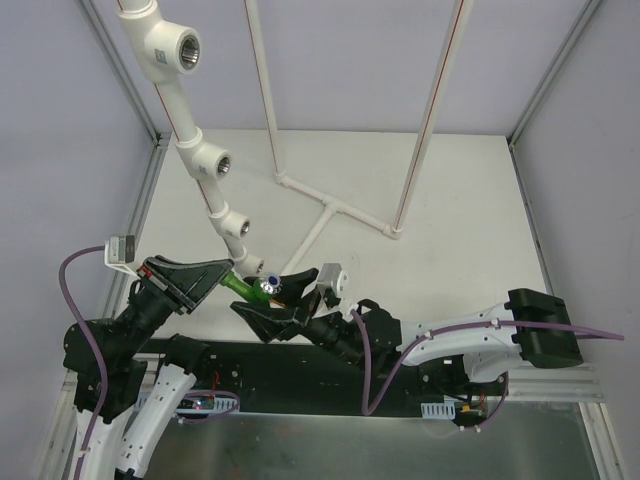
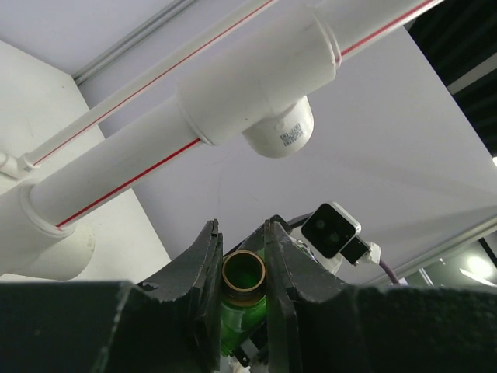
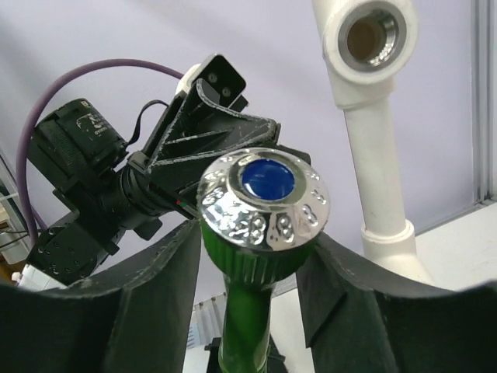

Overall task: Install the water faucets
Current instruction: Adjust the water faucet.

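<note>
A green faucet point(image 1: 243, 288) is held in my left gripper, high over the table's near left, just below the lowest white tee fitting point(image 1: 240, 226). My left gripper point(image 1: 225, 272) is shut on its brass threaded end point(image 2: 244, 272), which points back toward the gripper's camera. My right gripper point(image 1: 275, 297) is open around the ribbed green knob under the shiny silver cap with a blue centre point(image 3: 264, 198); its fingers point(image 3: 167, 272) do not grip it. The orange faucet is out of view.
A slanted white pipe carries four tee fittings with metal threaded holes point(image 1: 178, 50) point(image 1: 215, 163); one shows in the right wrist view point(image 3: 371, 35) and one in the left wrist view point(image 2: 264, 101). A white pipe frame point(image 1: 330, 210) stands mid-table. Enclosure walls lie on both sides.
</note>
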`<state>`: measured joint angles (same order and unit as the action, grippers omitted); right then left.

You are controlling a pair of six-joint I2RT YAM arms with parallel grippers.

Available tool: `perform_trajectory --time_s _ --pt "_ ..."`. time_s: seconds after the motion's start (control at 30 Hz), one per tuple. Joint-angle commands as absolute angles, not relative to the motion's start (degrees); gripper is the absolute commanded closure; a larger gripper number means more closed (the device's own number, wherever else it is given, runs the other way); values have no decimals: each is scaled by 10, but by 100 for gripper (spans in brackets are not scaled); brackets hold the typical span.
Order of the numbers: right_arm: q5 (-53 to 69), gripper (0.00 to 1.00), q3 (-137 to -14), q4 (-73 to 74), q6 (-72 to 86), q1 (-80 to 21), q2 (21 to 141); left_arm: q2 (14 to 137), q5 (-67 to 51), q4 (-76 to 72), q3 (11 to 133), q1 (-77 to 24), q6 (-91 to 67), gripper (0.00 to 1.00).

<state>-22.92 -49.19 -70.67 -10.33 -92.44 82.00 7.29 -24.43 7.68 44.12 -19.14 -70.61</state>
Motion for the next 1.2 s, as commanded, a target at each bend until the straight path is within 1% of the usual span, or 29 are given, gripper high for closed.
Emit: perform_trajectory --time_s 0.0,0.13,0.27,0.33,0.73,1.17 --pt "-221 43 -514 -778 -136 -924 816 61 -193 46 439 -193 -737 100" --pt "-228 44 -517 -801 -148 -925 827 61 -178 38 440 -192 -745 100" --pt "-238 51 -519 -831 -156 -925 837 62 -173 25 440 -192 -752 100" --pt "-241 53 -526 -831 -156 -925 838 65 -176 17 438 -192 -758 100" --pt "-214 52 -552 -853 -137 -918 849 64 -182 -34 418 -192 -790 100" --pt "-207 58 -571 -873 -99 -899 863 58 -181 -47 410 -192 -800 100"
